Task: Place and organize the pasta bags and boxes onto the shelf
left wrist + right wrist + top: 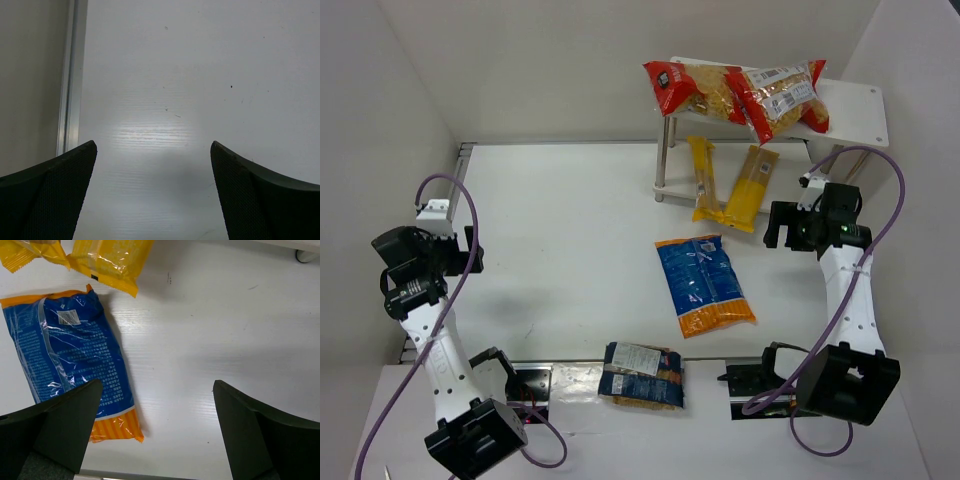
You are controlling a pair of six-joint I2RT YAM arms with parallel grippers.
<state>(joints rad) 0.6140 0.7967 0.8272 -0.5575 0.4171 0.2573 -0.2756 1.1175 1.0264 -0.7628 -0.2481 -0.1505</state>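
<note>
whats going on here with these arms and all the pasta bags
Two arms are shelving pasta packs, and neither holds anything now. Two red-and-clear bags lie on the shelf, on its top board. Two yellow-orange packs lie at its foot, the blue pack lies on the table, and the dark blue pack is at the near edge. The right gripper is open beside the blue pack; the left gripper is open over bare table.

We see a white table (570,230) boxed in by plain white walls (520,60), a metal rail (70,75) along its left edge, soft glare (155,134) mid-surface.
</note>
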